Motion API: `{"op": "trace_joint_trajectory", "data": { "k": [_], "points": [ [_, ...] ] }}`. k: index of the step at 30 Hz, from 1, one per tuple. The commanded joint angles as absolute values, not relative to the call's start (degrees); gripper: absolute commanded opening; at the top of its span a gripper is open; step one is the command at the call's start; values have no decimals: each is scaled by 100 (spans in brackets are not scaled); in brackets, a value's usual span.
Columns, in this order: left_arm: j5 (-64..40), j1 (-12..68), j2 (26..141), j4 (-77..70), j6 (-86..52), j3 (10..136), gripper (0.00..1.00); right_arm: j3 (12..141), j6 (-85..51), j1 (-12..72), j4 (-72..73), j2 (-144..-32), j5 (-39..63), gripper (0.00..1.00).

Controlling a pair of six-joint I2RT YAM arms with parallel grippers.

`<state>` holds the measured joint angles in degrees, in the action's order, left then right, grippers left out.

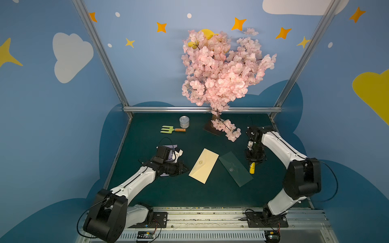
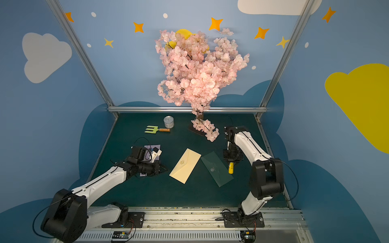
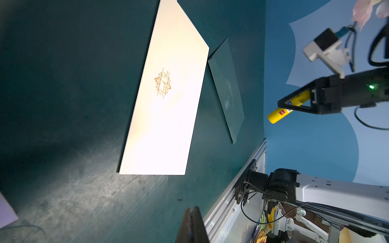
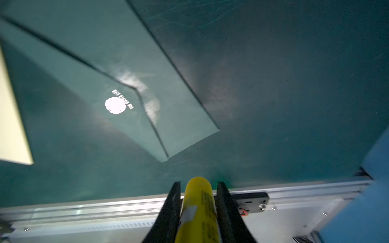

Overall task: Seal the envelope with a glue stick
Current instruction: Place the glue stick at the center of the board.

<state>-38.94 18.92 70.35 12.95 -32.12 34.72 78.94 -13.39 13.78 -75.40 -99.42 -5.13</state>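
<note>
Glue stick point(image 4: 197, 210) in right fingers point(image 4: 225, 210); envelope point(image 3: 164, 117) lettering legible left-wrist only.

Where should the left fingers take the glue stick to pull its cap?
Take the free end of the glue stick jutting past the right gripper, its only bare length. Come from the envelope side, across the stick, closing on its round sides. The left gripper is shut, so open it first. No cap seam shows, so that end is a guess.
</note>
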Motion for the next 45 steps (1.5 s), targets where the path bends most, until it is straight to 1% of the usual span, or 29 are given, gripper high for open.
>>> {"op": "trace_joint_trajectory", "data": {
  "k": [1, 5, 7, 16, 18, 19, 20, 23, 26, 29, 38, 40, 43, 45],
  "points": [
    [-4121, 1807, 6970, 1271, -3086, 3595, 3, 8390, -942, 1208, -8202, -10704, -1261, 0],
    [-4178, 1767, 7012, 1248, -3111, 3590, 3, 8832, -754, 1032, -8214, -11509, -1650, 0],
    [-4162, 1751, 7000, 1270, -3100, 3586, 3, 8896, -644, 932, -8080, -11732, -1641, 0],
    [-3973, 1525, 6996, 1547, -3015, 3795, 3, 8970, -465, 687, -7792, -12598, -882, 0],
    [-3981, 1463, 7018, 1609, -2973, 3860, 3, 8973, -470, 677, -7759, -12681, -757, 6],
    [-3980, 1430, 7039, 1654, -2949, 3890, 5, 8952, -469, 689, -7735, -12698, -710, 13],
    [-3986, 1413, 7050, 1701, -2913, 3925, 7, 8919, -476, 684, -7709, -12707, -657, 19],
    [-4023, 1351, 7082, 1779, -2853, 3967, 13, 8783, -512, 681, -7629, -12658, -643, 29],
    [-4089, 1312, 7113, 1784, -2824, 3979, 15, 8646, -560, 678, -7538, -12613, -609, 36],
    [-4152, 1270, 7151, 1813, -2788, 4012, 15, 8502, -586, 676, -7428, -12546, -562, 42],
    [-4142, 1182, 7205, 1915, -2706, 4178, 19, 8190, -683, 659, -7172, -12141, -610, 47],
    [-4114, 1170, 7221, 1935, -2691, 4225, 21, 8185, -712, 642, -7129, -11997, -672, 53],
    [-4059, 1152, 7286, 2055, -2604, 4356, 21, 8239, -746, 625, -7095, -11788, -736, 62],
    [-3981, 1143, 7323, 2179, -2526, 4472, 21, 8307, -741, 624, -7108, -11617, -735, 66]
  ]
}}
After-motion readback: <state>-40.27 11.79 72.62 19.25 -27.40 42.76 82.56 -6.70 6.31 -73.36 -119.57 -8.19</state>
